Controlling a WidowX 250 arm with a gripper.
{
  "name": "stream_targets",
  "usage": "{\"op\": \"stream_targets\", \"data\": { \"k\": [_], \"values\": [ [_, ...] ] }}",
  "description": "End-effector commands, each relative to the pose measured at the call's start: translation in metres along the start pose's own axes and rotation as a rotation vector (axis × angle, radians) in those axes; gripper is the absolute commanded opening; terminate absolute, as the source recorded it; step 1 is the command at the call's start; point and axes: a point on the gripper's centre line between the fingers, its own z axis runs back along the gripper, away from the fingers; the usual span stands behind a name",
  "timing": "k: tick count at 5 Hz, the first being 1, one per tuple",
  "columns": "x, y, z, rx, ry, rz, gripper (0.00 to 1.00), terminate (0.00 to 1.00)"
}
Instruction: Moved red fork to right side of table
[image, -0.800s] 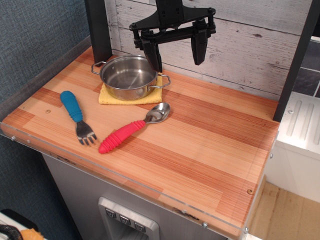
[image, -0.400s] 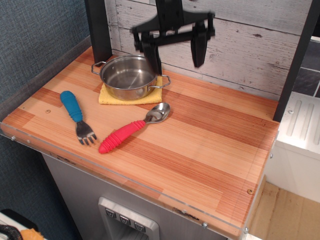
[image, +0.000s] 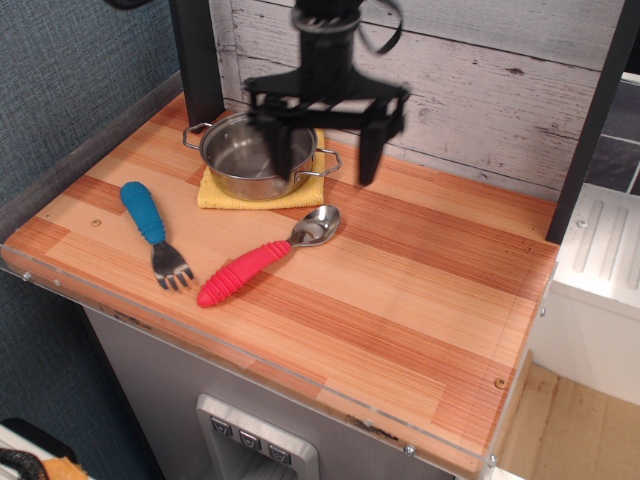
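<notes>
1. Since the earlier frames, only the gripper (image: 322, 140) had moved: it had dropped from high against the back wall and swung forward and leftward, so that it hung over the pot and nearer the cutlery. Everything on the table (image: 420, 300) lay exactly as before, which suggests the approach had begun but no grasp had yet been made.
2. Nearest the front edge, the red fork (image: 265, 257) lay diagonally on the left half of the table, its thick ribbed red handle pointing toward the front-left and its shiny, spoon-shaped metal head toward the back-right. It remained untouched and well short of the right side, where the bare planks waited.
3. Just left of it lay the blue-handled fork (image: 152, 230), smooth blue grip toward the back, metal tines toward the front.
4. Farther back, a round steel pot (image: 258, 152) with two loop handles sat on a folded yellow cloth (image: 232, 195).
5. Above the pot, the black jaws stood spread wide apart and empty, one finger over the pot and the other beyond its right handle.
6. Behind stood a whitewashed plank wall (image: 480, 90).
</notes>
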Motion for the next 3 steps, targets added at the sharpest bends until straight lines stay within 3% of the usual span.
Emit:
{"op": "stream_targets", "data": {
  "k": [1, 3],
  "values": [
    [-0.013, 0.034, 0.000, 0.043, -0.054, -0.217, 1.00, 0.00],
    [-0.014, 0.053, -0.025, 0.079, -0.060, -0.339, 1.00, 0.00]
  ]
}}
